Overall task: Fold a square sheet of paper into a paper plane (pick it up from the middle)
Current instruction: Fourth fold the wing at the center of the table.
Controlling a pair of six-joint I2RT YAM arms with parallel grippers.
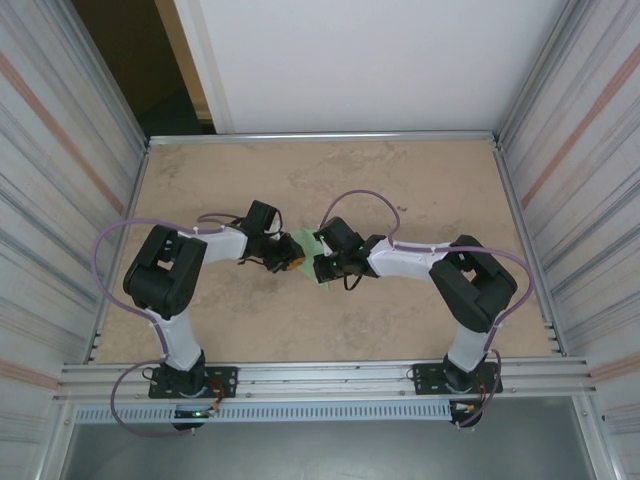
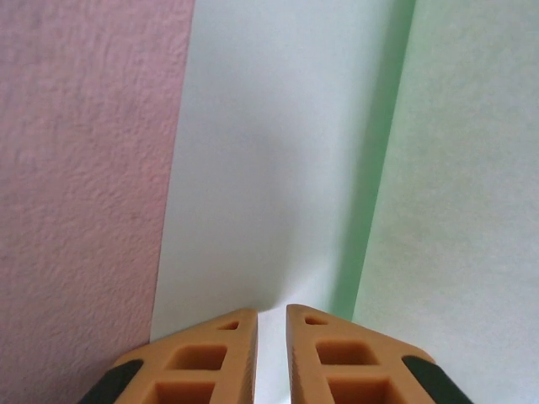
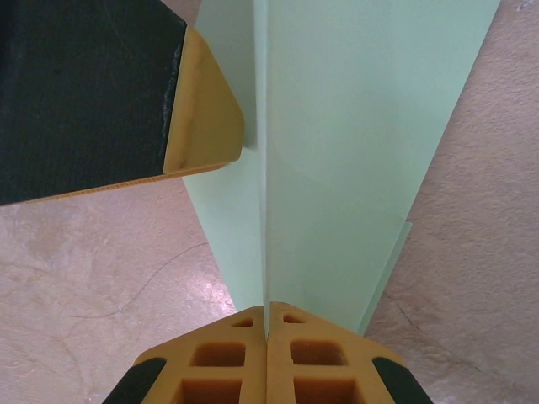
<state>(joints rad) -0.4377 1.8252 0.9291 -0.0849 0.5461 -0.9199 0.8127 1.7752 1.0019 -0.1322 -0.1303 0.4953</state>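
Note:
The pale green sheet of paper (image 1: pixel 306 243) lies under both grippers on the middle of the table, folded lengthwise with a centre crease and two flaps. My right gripper (image 3: pixel 268 313) is shut on the crease's upright ridge, and the paper (image 3: pixel 337 168) spreads away from it. My left gripper (image 2: pixel 271 313) is at the paper (image 2: pixel 269 168) on the opposite side, its jaws a narrow slit apart and not closed on it. One of its fingers (image 3: pixel 206 109) presses against the ridge. From above, the left gripper (image 1: pixel 288 262) and the right gripper (image 1: pixel 320 268) nearly touch.
The tan table (image 1: pixel 400 180) is framed by metal rails, with corrugated walls (image 1: pixel 60 200) close on both sides. Both arm bases stand at the near rail (image 1: pixel 320 378). A dark doorway (image 1: pixel 150 70) opens at the back left.

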